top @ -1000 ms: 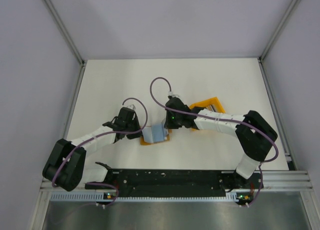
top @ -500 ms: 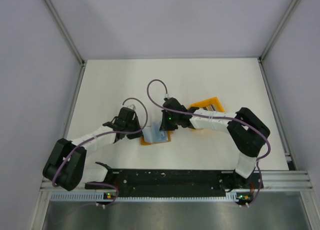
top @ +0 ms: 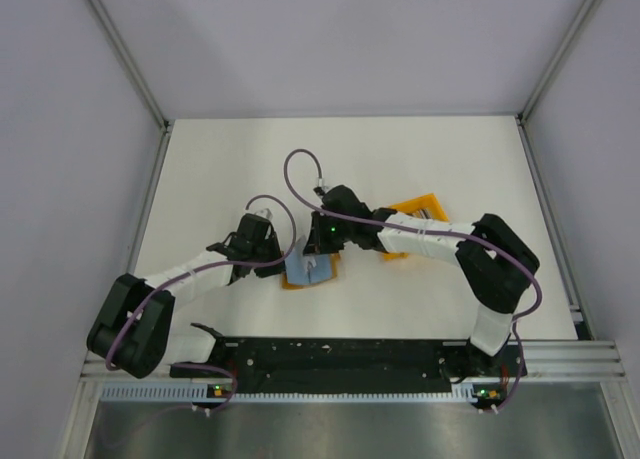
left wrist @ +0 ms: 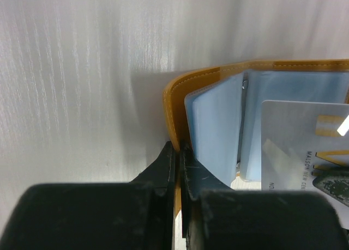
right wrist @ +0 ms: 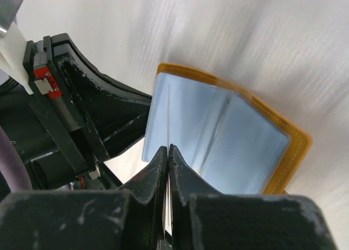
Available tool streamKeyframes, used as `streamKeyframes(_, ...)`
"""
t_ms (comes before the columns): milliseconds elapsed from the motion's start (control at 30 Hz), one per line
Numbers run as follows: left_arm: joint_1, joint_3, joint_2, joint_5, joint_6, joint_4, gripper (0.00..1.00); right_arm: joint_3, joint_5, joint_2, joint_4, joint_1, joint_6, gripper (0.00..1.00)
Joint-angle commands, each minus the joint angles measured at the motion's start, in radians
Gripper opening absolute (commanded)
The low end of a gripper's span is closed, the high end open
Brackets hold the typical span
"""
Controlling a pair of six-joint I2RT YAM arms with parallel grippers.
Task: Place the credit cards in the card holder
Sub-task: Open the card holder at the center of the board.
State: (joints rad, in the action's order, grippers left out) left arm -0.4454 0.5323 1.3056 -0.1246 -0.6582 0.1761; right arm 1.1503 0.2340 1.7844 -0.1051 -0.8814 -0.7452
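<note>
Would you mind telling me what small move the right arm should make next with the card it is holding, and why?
Probably slide the credit card gently edge-first into a blue sleeve. The right gripper pinches it edge-on over the open card holder, whose edge the left gripper clamps; whether it has entered a pocket I cannot tell.

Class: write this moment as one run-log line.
left gripper: shut on card holder edge | right gripper: shut on credit card | card: over open holder
</note>
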Motion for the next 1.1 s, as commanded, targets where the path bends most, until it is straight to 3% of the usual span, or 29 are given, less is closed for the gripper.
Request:
streamKeyframes(0, 0.004, -0.008, 0.014, 0.006, 0.0, -0.004, 0.0, 0.039, -0.079, -0.064, -0.036, -0.002, 0.043, 0.0)
streamKeyframes(133, 0.004, -0.008, 0.012, 0.009, 0.003, 0.0, 0.0, 0.017, -0.3, -0.134, -0.128, 0.01, 0.059, 0.0)
streamKeyframes(267, 0.004, -0.005, 0.015, 0.01, 0.008, 0.002, 0.0, -0.026, -0.351, -0.169, -0.134, 0.03, 0.056, 0.0)
streamKeyframes(1067, 0.004, -0.005, 0.015, 0.008, 0.006, 0.002, 0.0, -0.1, -0.32, -0.122, -0.108, 0.032, 0.009, 0.0)
